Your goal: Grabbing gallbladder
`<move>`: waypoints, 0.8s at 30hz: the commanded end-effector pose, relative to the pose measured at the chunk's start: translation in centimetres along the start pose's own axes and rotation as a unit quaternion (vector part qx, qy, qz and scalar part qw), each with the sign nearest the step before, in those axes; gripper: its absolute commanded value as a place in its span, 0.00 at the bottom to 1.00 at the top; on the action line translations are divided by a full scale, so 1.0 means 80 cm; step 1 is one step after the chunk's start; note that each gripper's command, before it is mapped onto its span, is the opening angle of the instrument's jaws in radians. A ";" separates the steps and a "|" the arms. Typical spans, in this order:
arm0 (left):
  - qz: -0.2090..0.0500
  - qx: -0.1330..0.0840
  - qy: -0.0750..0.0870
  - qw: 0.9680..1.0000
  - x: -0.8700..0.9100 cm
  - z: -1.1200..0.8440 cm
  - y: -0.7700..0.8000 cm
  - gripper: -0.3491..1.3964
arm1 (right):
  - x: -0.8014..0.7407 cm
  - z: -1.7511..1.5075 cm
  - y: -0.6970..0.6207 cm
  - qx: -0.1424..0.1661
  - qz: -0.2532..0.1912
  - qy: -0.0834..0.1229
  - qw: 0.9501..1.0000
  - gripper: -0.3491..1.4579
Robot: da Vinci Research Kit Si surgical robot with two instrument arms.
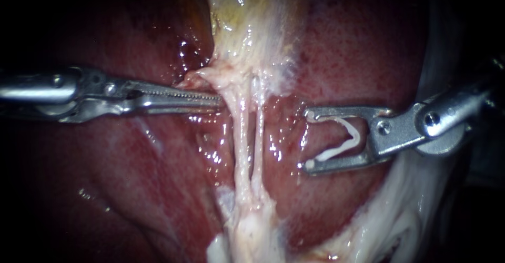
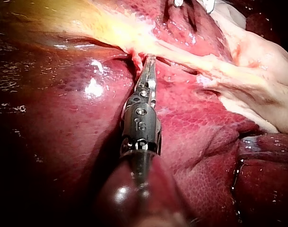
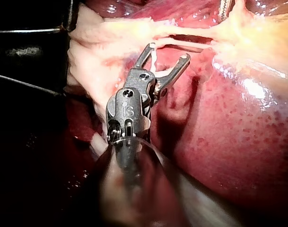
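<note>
The pale yellow gallbladder (image 1: 247, 21) narrows downward into two pale tubes (image 1: 239, 131) that run side by side over the red liver (image 1: 357, 47). My left instrument (image 1: 218, 101) lies level, its long toothed jaws shut, their tips beside the pale tissue at the gallbladder's narrow end; the left wrist view shows the same. My right instrument (image 1: 307, 139) stands right of the tubes and apart from them. Its jaws are spread wide, with a white clip (image 1: 353, 131) seated between them and touching both. In the right wrist view these jaws (image 3: 169, 51) point at the pale strand.
White fatty tissue (image 1: 400, 210) lies under the right instrument's shaft and at the tubes' lower end (image 1: 247, 231). Wet liver surface surrounds the tubes on both sides. A dark edge (image 3: 30, 47) borders the tissue in the right wrist view.
</note>
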 end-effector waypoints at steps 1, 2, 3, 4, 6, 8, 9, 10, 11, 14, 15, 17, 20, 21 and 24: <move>0.000 0.000 0.000 1.000 0.0001 0.0000 0.0001 0.22 | 0.0000 0.0000 0.0000 0.000 0.000 0.000 1.000 0.47; 0.000 0.000 0.000 1.000 0.0001 -0.0001 0.0002 0.23 | 0.0000 0.0000 0.0000 0.000 0.000 0.000 1.000 0.47; 0.000 0.000 0.000 1.000 0.0001 -0.0001 0.0002 0.24 | 0.0000 0.0000 0.0000 0.000 0.000 0.000 1.000 0.47; 0.000 0.000 0.000 1.000 0.0002 -0.0001 0.0003 0.26 | 0.0000 0.0000 0.0000 0.000 0.000 0.000 1.000 0.47; -0.001 0.000 0.000 1.000 0.0003 -0.0002 0.0003 0.25 | 0.0000 -0.0001 0.0000 0.000 0.000 0.000 1.000 0.47; -0.001 0.000 0.000 1.000 0.0004 -0.0005 0.0005 0.23 | 0.0000 -0.0001 0.0000 0.000 0.000 0.000 1.000 0.47; 0.005 0.000 0.000 1.000 0.0004 -0.0007 0.0007 0.33 | -0.0001 -0.0001 0.0000 0.000 0.000 0.000 1.000 0.47; 0.010 0.002 0.000 1.000 0.0004 -0.0011 0.0010 0.40 | -0.0001 -0.0002 0.0000 0.000 0.000 0.000 1.000 0.47; 0.013 -0.001 0.000 1.000 0.0004 -0.0017 0.0014 0.45 | -0.0001 -0.0002 0.0000 0.000 0.000 0.000 1.000 0.47; 0.025 -0.006 0.000 1.000 0.0012 -0.0043 0.0031 0.60 | -0.0001 -0.0002 0.0000 0.000 0.000 0.000 1.000 0.47; 0.027 -0.007 0.000 1.000 0.0016 -0.0051 0.0035 0.62 | -0.0001 -0.0002 0.0000 0.000 0.000 0.000 1.000 0.47; 0.027 -0.009 0.000 1.000 0.0028 -0.0074 0.0044 0.62 | -0.0001 -0.0002 0.0000 0.000 0.000 0.000 1.000 0.47; 0.029 -0.014 0.000 0.999 0.0047 -0.0100 0.0052 0.60 | -0.0002 -0.0001 0.0000 0.000 0.000 0.000 1.000 0.47; 0.026 -0.012 -0.001 1.000 0.0056 -0.0109 0.0054 0.58 | -0.0002 -0.0001 0.0000 0.000 0.000 0.000 1.000 0.47; 0.038 -0.008 0.002 0.999 0.0078 -0.0118 0.0050 0.58 | -0.0002 -0.0001 0.0000 0.000 0.000 0.000 1.000 0.47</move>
